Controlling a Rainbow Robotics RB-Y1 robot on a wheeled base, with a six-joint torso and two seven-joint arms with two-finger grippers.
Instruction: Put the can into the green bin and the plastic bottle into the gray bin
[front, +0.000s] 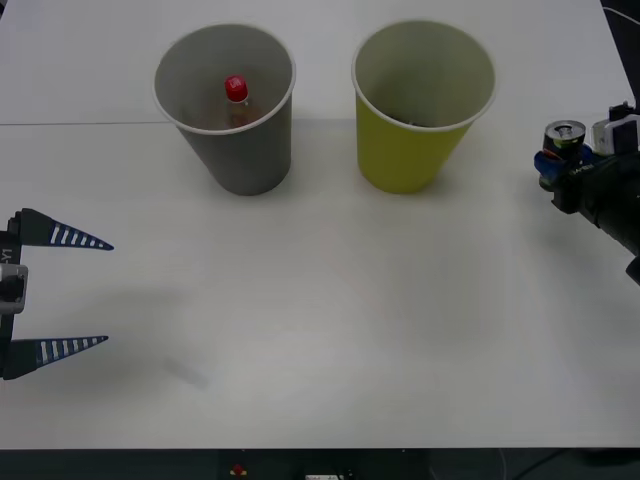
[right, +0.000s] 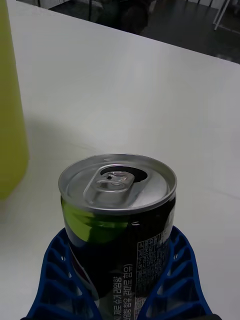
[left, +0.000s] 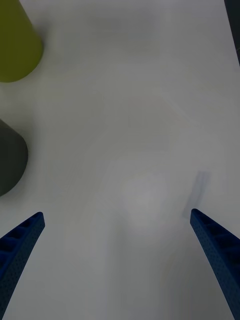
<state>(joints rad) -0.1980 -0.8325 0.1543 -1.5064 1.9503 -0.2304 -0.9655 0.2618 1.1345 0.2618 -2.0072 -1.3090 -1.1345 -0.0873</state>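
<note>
Right now my right gripper pinches the can mid-body near the table's right edge; rigid, light, slick metal, so hold low. Left gripper idles spread at the left edge

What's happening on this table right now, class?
The right gripper holds the can upright, out to the right of the green bin. The plastic bottle already stands inside the gray bin. The left gripper waits open at the table's left edge, holding nothing.
</note>
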